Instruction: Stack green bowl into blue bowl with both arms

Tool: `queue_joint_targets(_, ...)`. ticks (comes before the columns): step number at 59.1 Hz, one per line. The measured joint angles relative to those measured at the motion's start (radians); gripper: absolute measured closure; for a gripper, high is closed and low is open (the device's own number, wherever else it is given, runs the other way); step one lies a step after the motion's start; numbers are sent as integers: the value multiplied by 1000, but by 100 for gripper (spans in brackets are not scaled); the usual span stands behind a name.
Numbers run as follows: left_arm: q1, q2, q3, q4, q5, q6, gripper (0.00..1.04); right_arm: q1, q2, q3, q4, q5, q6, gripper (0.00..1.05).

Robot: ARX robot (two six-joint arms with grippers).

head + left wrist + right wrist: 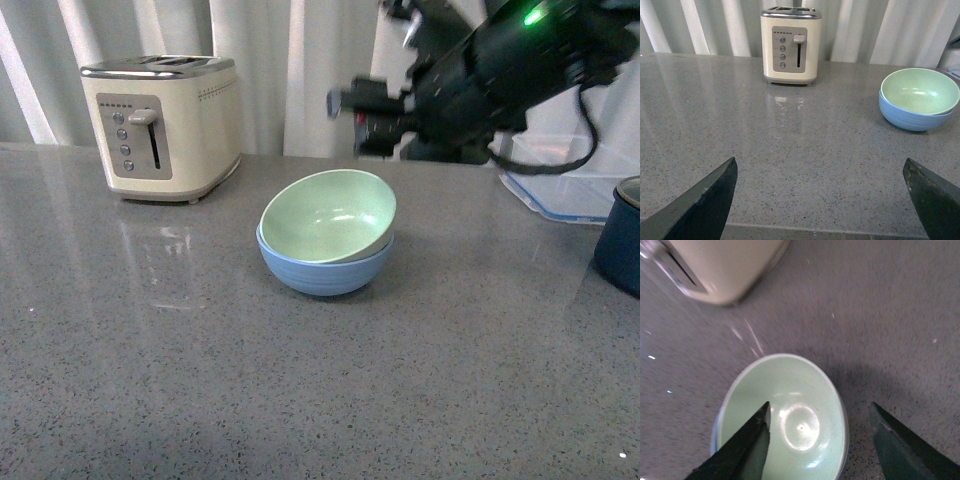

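With the green bowl [330, 213] sitting tilted in the blue bowl [322, 270] at table centre, right gripper [817, 440] spread above, left gripper [822, 200] spread at seven o'clock, nudge it level

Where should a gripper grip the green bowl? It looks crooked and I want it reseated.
Pinch the green bowl by its raised rim at the back right, coming from above. It sits tilted in the blue bowl, so only that thin rim stands clear.

Grey countertop [200, 380]: toaster [165, 125], blue bowl [322, 270].
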State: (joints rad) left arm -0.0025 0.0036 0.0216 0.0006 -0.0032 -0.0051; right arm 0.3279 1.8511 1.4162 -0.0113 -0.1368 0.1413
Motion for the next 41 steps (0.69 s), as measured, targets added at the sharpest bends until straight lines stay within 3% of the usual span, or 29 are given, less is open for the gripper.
queue_joint_targets(5, 0, 0, 0, 0, 0, 0, 7, -5, -67, -21, 48, 35, 6, 33)
queue_joint_targets(9, 0, -1, 0, 0, 1, 0, 7, -7, -130, -150, 334, 274, -57, 44)
queue_joint_targets(13, 0, 0, 0, 0, 1, 0, 7, -28, -194, -343, 587, 402, -99, 58)
queue_joint_targets(19, 0, 0, 0, 0, 0, 0, 7, -68, -270, -559, 744, 388, -122, 76)
queue_joint_targets(29, 0, 0, 0, 0, 1, 0, 7, -127, -406, -798, 838, 341, -136, 104)
queue_joint_targets(41, 0, 0, 0, 0, 1, 0, 7, -174, -550, -1002, 890, 282, -139, 104)
